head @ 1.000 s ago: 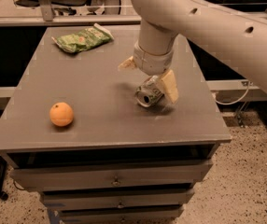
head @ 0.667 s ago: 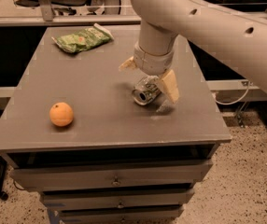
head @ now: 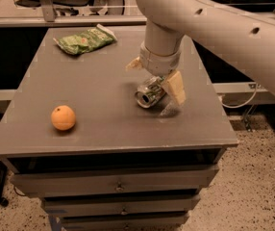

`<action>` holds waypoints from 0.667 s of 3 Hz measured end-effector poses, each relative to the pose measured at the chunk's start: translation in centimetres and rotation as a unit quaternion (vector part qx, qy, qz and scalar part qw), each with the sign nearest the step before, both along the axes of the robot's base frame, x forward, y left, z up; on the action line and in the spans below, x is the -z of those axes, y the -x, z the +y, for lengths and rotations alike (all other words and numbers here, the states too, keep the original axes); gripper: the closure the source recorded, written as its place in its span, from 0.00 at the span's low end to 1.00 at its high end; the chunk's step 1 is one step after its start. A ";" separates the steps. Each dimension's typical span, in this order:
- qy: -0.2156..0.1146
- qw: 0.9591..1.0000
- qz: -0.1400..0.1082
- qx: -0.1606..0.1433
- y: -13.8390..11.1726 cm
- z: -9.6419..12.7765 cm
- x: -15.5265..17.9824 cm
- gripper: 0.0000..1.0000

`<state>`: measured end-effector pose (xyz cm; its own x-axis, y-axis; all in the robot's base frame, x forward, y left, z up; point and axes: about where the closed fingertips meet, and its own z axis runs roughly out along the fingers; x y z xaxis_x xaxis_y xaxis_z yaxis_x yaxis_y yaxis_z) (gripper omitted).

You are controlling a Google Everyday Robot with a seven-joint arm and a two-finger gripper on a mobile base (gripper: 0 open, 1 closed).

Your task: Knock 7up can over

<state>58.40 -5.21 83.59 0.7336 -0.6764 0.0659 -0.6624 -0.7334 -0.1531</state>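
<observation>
The 7up can (head: 148, 93) is a small silver can. It lies tipped on the grey table (head: 99, 124), right of centre, with its end facing the camera. My gripper (head: 154, 76) hangs straight above it from the big cream arm. Its two cream fingers are spread apart. One finger (head: 175, 87) is against the can's right side, and the other (head: 133, 64) is up and to the left, clear of the can. The can's far end is hidden under the wrist.
An orange (head: 63, 117) sits near the table's front left. A green crinkled snack bag (head: 83, 39) lies at the back left. The table's right edge is well away from the can. There are drawers below the tabletop.
The can has shifted slightly to the left and tilted further under the gripper. The arm has barely moved.
</observation>
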 end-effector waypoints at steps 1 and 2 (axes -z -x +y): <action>-0.020 0.997 0.026 0.075 -1.6 -1.8 0.1 0.00; -0.074 0.980 0.049 0.181 -4.3 -5.3 -1.1 0.00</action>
<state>62.74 -10.50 84.72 0.4423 -0.8899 -0.1115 -0.8916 -0.4228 -0.1620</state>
